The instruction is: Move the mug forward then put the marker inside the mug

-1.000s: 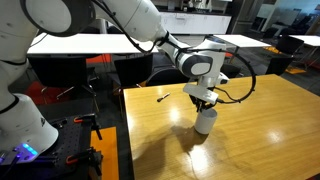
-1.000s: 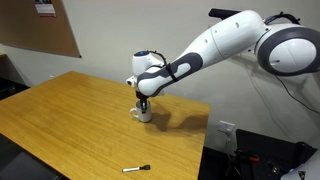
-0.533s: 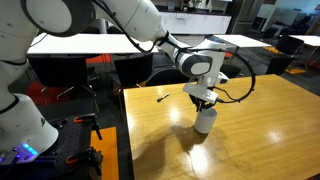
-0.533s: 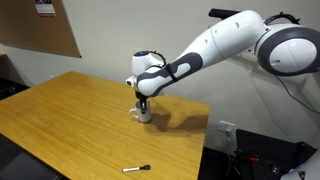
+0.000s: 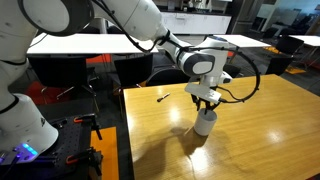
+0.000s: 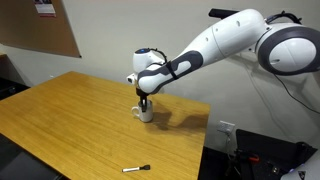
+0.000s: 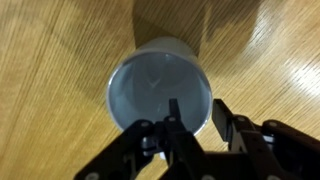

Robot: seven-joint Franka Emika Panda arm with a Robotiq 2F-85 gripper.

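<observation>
- The gripper [image 7: 198, 120] points straight down over the mug [image 7: 160, 85]. In the wrist view one dark finger [image 7: 175, 112] stands over the mug's inside and the other just outside its wall, so the rim runs between the jaws.
- The fingers do not press on that wall: the jaws are opening to let the mug go.
- The mug stands upright on the wooden table [image 5: 270, 130], directly under the gripper [image 5: 204, 100] in both exterior views. It sits toward the middle of the top, with its mouth up and nothing visible inside.
- The mug [image 6: 146, 113] looks plain white. No print or logo shows on it.
- The marker [image 5: 165, 97] lies flat on the table, well apart from mug and gripper, close to a table edge. In an exterior view the marker [image 6: 137, 168] is near the edge closest to that camera, its long axis running diagonally to the edge.
- As I judge it, the coming move turns on this: the pen lies sideways from the gripper [image 6: 145, 101], across bare wood. The single arm must travel toward that edge and set its jaws across the pen's thin body, not along it.
- On the far wall a corkboard [image 6: 40, 35] carries a small sheet [image 6: 42, 6] with red on it. The writing is too small to read.
- The arm's white shells show no legible brand.
</observation>
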